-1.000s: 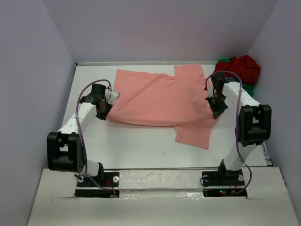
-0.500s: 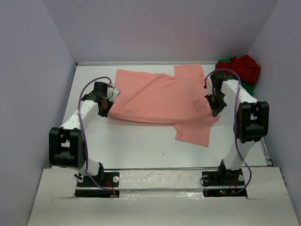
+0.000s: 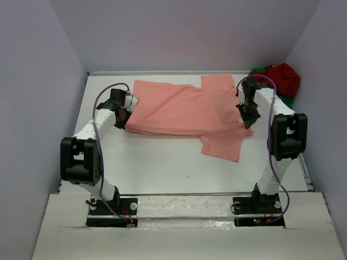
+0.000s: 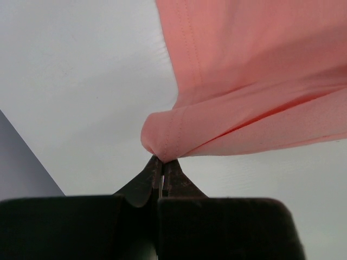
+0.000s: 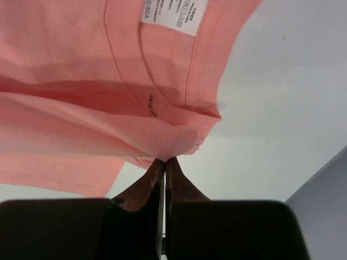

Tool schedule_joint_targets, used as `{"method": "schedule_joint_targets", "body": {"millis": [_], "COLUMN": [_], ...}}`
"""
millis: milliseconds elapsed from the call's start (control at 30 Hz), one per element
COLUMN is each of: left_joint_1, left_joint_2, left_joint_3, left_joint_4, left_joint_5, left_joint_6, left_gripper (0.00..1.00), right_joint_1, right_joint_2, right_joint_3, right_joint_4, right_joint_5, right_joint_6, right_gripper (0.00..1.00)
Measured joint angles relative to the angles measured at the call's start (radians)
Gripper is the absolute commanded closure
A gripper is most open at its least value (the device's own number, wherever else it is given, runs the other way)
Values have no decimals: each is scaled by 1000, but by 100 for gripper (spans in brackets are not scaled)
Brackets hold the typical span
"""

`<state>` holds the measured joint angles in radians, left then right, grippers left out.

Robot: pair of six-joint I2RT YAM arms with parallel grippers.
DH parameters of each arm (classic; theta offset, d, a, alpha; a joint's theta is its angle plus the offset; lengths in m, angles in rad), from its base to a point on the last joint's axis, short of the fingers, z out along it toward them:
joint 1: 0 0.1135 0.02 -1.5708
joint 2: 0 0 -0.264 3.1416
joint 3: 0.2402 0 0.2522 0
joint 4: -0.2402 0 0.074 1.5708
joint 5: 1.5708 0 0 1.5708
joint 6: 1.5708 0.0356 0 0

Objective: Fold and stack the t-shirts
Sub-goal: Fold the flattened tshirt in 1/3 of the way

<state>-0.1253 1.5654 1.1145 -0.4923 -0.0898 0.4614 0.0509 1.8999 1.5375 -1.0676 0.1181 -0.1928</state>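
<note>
The salmon-pink t-shirt [image 3: 184,111] is soft, matt knit cloth with stitched hems, and a white printed label [image 5: 173,13] is sewn inside its neck. The dark red t-shirt [image 3: 282,77] and green t-shirt [image 3: 258,70] look like similar matt cloth. The table [image 3: 162,162] is smooth, white and faintly glossy. The left hand [image 4: 162,163] and right hand [image 5: 164,161] look like matt black plastic.
</note>
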Motion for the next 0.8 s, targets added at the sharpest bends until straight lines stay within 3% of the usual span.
{"method": "schedule_joint_targets", "body": {"millis": [800], "left_joint_1": [-24], "left_joint_2": [159], "left_joint_3": [106], "left_joint_4": [44], "left_joint_5": [-89], "left_joint_6": [-6], "left_gripper": [100], "right_joint_1": [-6], "right_joint_2": [191], "right_joint_3": [197], "right_joint_4": [20], "right_joint_5": [14], "right_joint_6": [15], "right_gripper": [100]}}
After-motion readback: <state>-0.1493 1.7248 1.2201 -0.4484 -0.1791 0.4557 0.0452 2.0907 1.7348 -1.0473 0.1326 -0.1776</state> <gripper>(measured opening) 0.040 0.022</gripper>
